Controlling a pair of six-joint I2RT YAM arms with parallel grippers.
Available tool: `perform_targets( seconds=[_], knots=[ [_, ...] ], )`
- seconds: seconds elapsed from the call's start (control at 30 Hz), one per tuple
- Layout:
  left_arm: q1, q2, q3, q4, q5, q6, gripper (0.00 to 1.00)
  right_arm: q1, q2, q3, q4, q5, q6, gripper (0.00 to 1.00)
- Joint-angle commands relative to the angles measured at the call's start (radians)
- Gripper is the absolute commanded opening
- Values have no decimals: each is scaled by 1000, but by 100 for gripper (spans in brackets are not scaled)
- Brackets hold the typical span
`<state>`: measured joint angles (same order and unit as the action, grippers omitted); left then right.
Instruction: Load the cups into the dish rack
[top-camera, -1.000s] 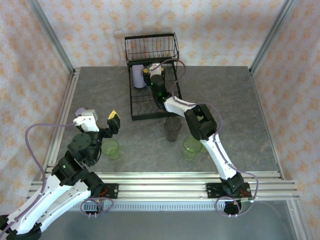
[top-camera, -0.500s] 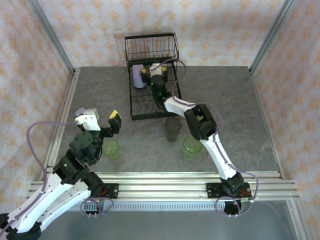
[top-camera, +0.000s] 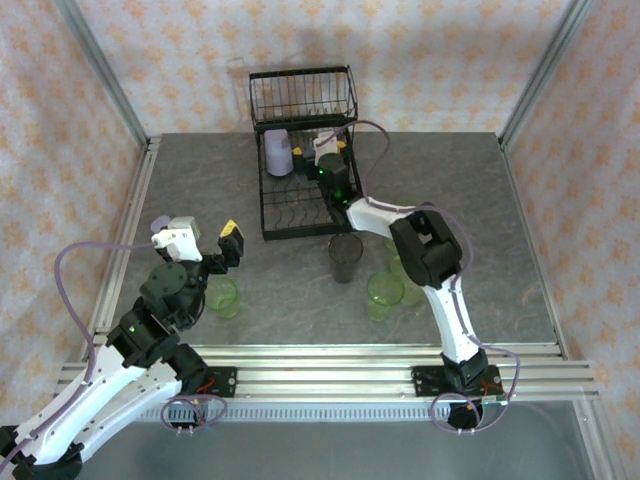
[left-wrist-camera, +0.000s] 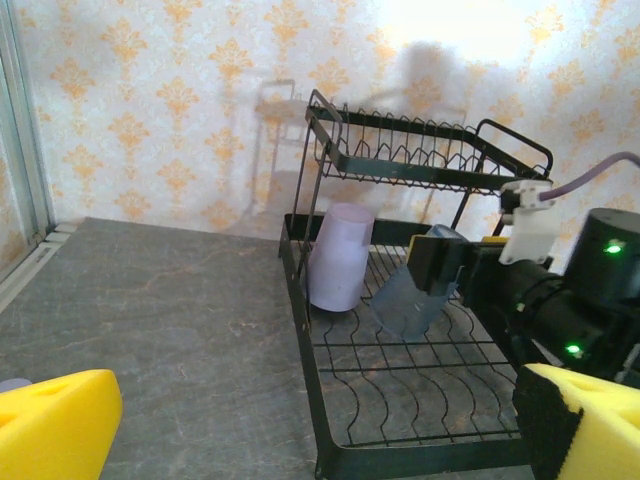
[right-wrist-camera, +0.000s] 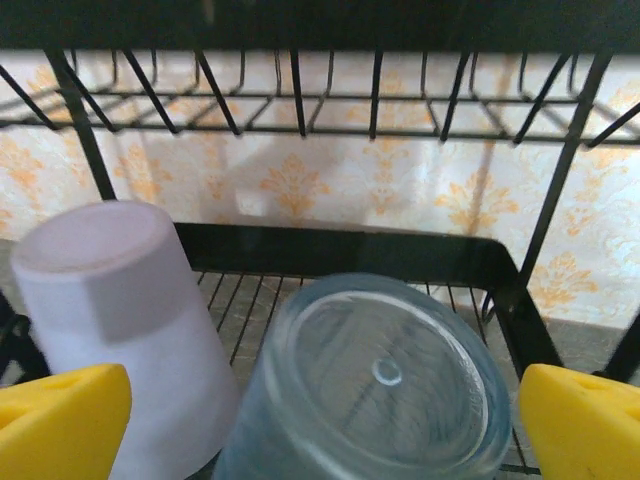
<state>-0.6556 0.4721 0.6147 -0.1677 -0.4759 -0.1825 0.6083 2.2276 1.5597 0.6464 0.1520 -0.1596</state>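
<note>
Reaching deep into the black wire dish rack (left-wrist-camera: 420, 452), the right gripper (right-wrist-camera: 320, 410) has its yellow foam pads (right-wrist-camera: 575, 425) spread wide, one at each side of a translucent light blue plastic tumbler (right-wrist-camera: 380, 390). From the right wrist, that tumbler's closed base faces the camera. The left wrist view shows it tilted on the rack's slotted tray, leaning toward the black gripper body. Whether either pad touches its wall, I cannot tell.

Just beside it, on the left side of the tray, a translucent lavender plastic tumbler (right-wrist-camera: 110, 300) stands upside down below the raised wire basket (top-camera: 302, 95).

The left gripper (top-camera: 197, 238) hangs above the near left part of the grey table (top-camera: 500, 200), its fingers spread apart and holding nothing. A light green translucent tumbler (top-camera: 221, 296) stands upright on the table just below and in front of it.

A smoky dark grey tumbler (top-camera: 346, 257) stands upright just outside the rack's near edge. Another light green tumbler (top-camera: 383, 293) sits close to the right arm, with a further green one (top-camera: 400, 265) partly hidden behind that arm.
</note>
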Motion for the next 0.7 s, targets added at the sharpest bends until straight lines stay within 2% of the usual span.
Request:
perform_targets(
  seconds=[0.0,0.27,0.47,0.6,0.67],
  knots=[
    [-4,2,29,19,3,1,100,5,-96,-81,48,-48,36,99],
    [-4,0,25,21,6,-3,99,-1,-217,-207,-16,-98,86,98],
    [-4,0,21,11,12,-3,99,-41,-260,-205,-114,-142,183,98],
    [-4,-2,33,-16,14,-2,99,-67,-335,-165,-299,-159,370,99],
    [-4,-3,31,-12,10,-2,100,-76,-368,-121,-455,-155,536,100]
  ],
)
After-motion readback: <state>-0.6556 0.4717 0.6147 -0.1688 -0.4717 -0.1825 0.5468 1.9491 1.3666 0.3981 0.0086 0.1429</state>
